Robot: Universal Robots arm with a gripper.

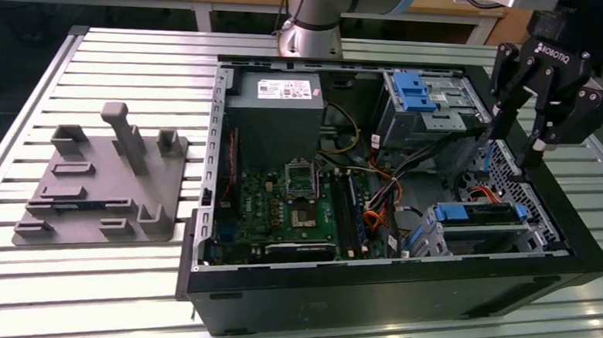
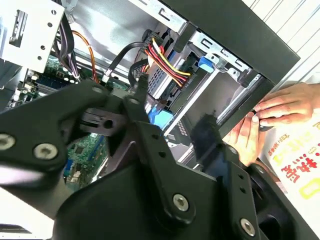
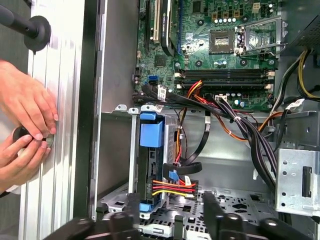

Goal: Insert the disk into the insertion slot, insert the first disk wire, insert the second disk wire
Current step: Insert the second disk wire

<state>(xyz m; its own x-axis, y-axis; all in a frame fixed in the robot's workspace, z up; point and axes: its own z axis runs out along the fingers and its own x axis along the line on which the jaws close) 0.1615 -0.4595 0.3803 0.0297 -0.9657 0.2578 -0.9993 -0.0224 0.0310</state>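
Holds nothing: gripper [image 1: 513, 149] spread wide, poised above the computer case [image 1: 379, 275] near its wall on the exterior view's right. Nearest below it, standing on edge in the slot [image 1: 510, 242], the disk [image 1: 482, 216], blue frame toward the motherboard [image 1: 289, 207]. In the first wrist view, red, yellow and black wires [image 3: 172, 186] reaching the disk's end, a blue plug [image 3: 173, 176] just beside them. Outside the case, on the slatted table [image 3: 60, 75], a person's hands [image 3: 25, 105] pinching something small and dark. Well apart, toward the exterior view's left, a grey holder [image 1: 105, 182].
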